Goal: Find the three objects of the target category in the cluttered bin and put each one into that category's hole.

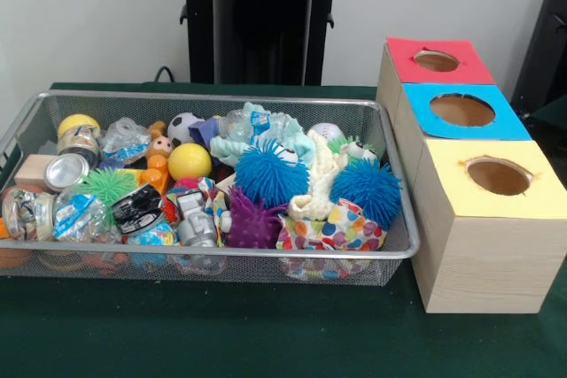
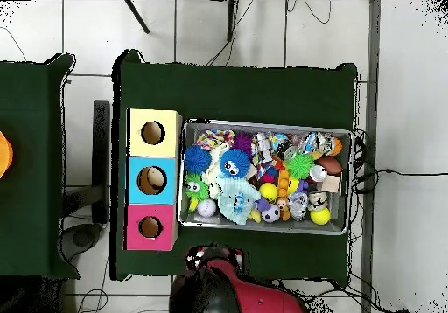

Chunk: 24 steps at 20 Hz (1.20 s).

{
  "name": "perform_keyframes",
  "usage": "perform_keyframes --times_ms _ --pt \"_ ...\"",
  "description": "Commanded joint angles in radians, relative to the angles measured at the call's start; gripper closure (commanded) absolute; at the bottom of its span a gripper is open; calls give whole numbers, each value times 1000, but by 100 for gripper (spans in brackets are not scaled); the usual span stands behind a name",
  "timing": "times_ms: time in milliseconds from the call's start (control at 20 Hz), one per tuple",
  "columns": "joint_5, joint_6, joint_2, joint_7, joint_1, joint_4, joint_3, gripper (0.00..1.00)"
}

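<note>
A polka-dot cloth (image 1: 341, 229) lies bunched at the front of the bin (image 1: 221, 252), in the corner nearest the boxes, under a cream cloth (image 1: 321, 185) and between two blue spiky balls (image 1: 271, 174). A second dotted piece (image 1: 213, 199) seems to peek out further along that front side; a third I cannot find. The yellow hole (image 1: 499, 176) sits just beside that corner, at the bench's front edge. Whether the hand is apart or together cannot be told from either view. It is raised, at the opposite long edge, so the cloth lies straight across the bin from it.
</note>
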Motion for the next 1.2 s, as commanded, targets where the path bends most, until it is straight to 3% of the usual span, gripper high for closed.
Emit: perform_keyframes --times_ms 50,600,1100,1150,1200 --pt "-124 -94 80 -82 -106 96 147 100" --pt "-228 -185 178 38 -86 71 128 100" --pt "-245 -163 200 86 -72 63 109 100" --pt "-248 -159 200 88 -69 60 106 0" --pt "-260 -158 199 82 -69 61 99 0"
